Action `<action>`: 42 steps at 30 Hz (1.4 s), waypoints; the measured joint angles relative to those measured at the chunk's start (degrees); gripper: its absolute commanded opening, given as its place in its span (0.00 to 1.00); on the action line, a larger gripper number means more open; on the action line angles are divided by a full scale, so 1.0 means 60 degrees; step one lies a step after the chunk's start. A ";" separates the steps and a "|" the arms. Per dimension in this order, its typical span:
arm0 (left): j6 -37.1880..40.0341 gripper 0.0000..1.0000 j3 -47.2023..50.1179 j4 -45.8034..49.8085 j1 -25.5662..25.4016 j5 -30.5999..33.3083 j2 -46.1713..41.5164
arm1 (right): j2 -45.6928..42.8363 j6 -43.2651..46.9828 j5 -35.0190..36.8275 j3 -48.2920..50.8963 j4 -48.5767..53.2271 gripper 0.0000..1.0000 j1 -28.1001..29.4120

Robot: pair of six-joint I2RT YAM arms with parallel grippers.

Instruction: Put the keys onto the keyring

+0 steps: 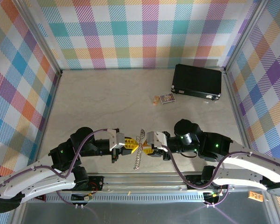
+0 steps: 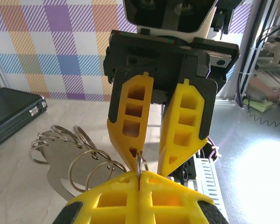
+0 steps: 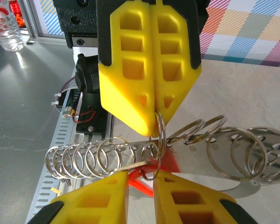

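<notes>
**Two grippers meet nose to nose over the keyring**

From above, both arms are tucked in at the near edge of the table point(image 1: 102, 102). The left gripper point(image 1: 132, 147) and right gripper point(image 1: 144, 146) come tip to tip at the middle. The keyring point(image 1: 138, 161) sits right between them, a thin silver strip running near to far. Far off to the right lies a black case point(image 1: 197, 81), with a small card point(image 1: 167, 98) just beside its left end.

Over to the left wrist. The left gripper point(image 2: 140, 173) has its yellow fingers pressed flat together, and one wire ring is pinched in the seam. Facing it, the right gripper point(image 2: 150, 163) has its tips a little apart, either side of that same ring. The rest of the keyring point(image 2: 56, 161) fans out to the left, metal plate and loops hanging above the table, and the case point(image 2: 9, 112) is at the left edge.

Now the right wrist. The left gripper point(image 3: 151, 123) comes down from the top, clamped tight on a ring of the keyring point(image 3: 126, 146). The other loops string out left and right. The right gripper point(image 3: 141, 175) shows a clear gap between its fingers. The key point(image 3: 170, 164) is down in that gap, red head under the rings and blade pointing left. I can't tell whether either finger is touching it.
</notes>
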State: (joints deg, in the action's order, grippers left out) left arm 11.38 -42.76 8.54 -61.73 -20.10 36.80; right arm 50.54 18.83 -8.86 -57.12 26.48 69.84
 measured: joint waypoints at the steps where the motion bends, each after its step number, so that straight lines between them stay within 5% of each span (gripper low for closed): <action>1: -0.0004 0.00 0.0007 -0.0055 0.0000 -0.0011 -0.0004 | -0.0018 -0.0018 0.0000 0.0015 -0.0011 0.21 0.0000; 6: -0.0044 0.00 0.0051 -0.0244 0.0000 -0.0113 -0.0047 | -0.0022 -0.0033 -0.0007 0.0033 -0.0084 0.19 0.0000; 12: -0.0146 0.00 0.0051 -0.0270 0.0000 -0.0310 -0.0189 | -0.0106 -0.0157 -0.0073 0.0055 -0.0189 0.31 0.0015; 19: -0.0222 0.00 0.0062 -0.0277 0.0000 -0.0481 -0.0299 | -0.0525 -0.0226 -0.0168 0.0160 -0.0313 0.32 0.0044; 42: -0.0255 0.00 0.0178 -0.0459 0.0000 -0.0769 -0.0291 | -0.0288 -0.0237 -0.0219 0.0193 -0.0783 0.15 0.0044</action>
State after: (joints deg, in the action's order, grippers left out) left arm 9.85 -41.69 5.78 -61.73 -24.71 35.05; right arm 48.82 17.41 -10.17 -55.96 21.78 70.11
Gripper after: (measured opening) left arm 0.063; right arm 0.179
